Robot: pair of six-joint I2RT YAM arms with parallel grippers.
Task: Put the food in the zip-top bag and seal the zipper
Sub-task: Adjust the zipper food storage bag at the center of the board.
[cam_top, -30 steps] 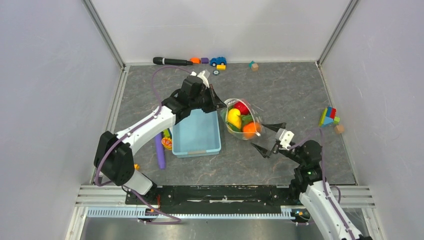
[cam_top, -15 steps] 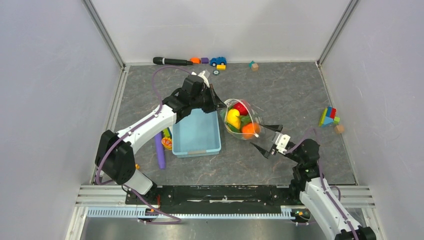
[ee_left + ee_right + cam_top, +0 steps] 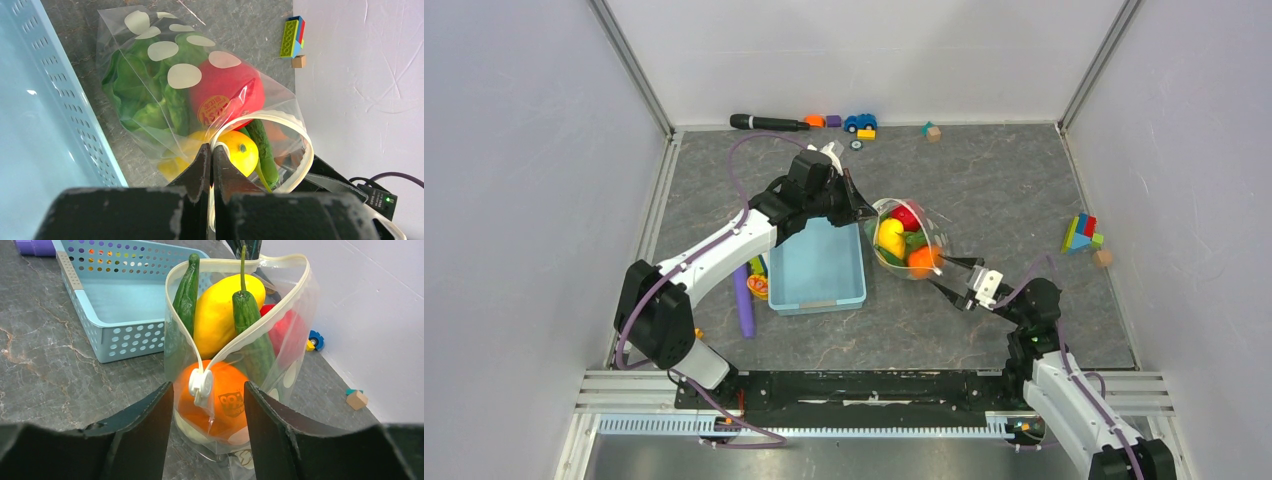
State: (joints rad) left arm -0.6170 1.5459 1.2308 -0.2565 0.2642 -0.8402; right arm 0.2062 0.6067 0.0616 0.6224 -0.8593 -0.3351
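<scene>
The zip-top bag (image 3: 906, 240) stands open on the table right of the basket, holding the food: red (image 3: 230, 97), yellow (image 3: 220, 310) and orange (image 3: 225, 405) round pieces, lettuce (image 3: 135, 95) and cucumber (image 3: 250, 320). Its white zipper (image 3: 265, 315) gapes in a loop, with the white slider (image 3: 201, 384) at the near end. My left gripper (image 3: 211, 150) is shut on the zipper edge at the bag's far-left end (image 3: 859, 207). My right gripper (image 3: 209, 387) is open, its fingers on either side of the slider end, not touching it (image 3: 949, 277).
The light-blue basket (image 3: 817, 268) sits left of the bag, with a purple rod (image 3: 743, 305) and an orange wedge (image 3: 757, 285) beside it. A black microphone (image 3: 769, 123), toy car (image 3: 860, 122) and blocks (image 3: 932, 131) line the back wall. Stacked bricks (image 3: 1081, 235) lie at right.
My right gripper has moved forward and left toward the bag, so its open fingers now flank the slider end. The left gripper still holds the zipper edge.
</scene>
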